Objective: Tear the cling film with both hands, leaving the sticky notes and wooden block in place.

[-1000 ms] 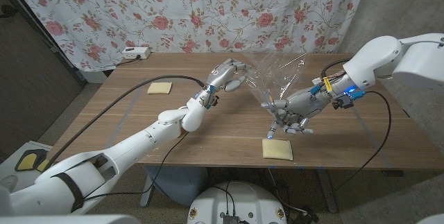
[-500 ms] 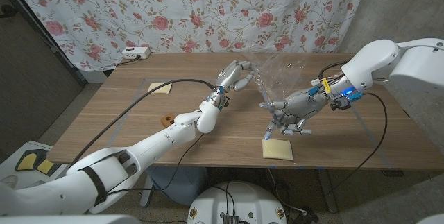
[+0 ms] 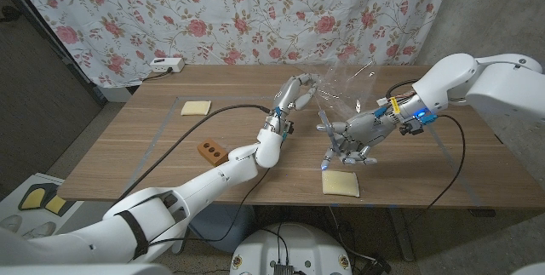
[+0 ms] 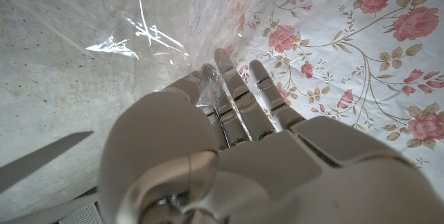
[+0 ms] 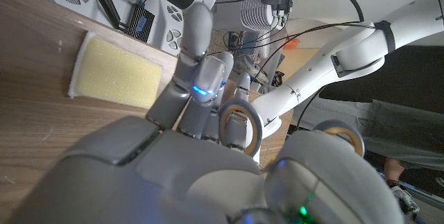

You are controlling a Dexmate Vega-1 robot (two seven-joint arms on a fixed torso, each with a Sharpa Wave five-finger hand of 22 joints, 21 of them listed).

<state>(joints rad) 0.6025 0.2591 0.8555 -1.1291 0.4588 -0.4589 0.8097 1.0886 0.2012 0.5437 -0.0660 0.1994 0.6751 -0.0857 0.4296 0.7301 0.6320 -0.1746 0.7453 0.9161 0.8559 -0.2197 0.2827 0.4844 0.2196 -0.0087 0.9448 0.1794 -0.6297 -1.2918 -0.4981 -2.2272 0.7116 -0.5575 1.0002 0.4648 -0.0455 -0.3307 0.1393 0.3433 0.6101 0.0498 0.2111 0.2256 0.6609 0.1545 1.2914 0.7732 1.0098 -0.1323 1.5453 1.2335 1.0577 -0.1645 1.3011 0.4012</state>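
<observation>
— Clear cling film [image 3: 345, 92] is up over mid-table, stretched betw. my hands; edges hard to trace vs the curtain.
— Grips?
— Left hand [image 3: 295, 96] pinches it, film between fingers [image 4: 229, 96] on wrist cam. Right hand [image 3: 351, 134] looks clenched on it, contact hidden. Wooden block [image 3: 209, 149] near left forearm, sticky notes [image 3: 196, 107] far left.

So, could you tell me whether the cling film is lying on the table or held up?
Held up. The cling film is stretched in the air between the left hand and the right hand, above the table.
</observation>
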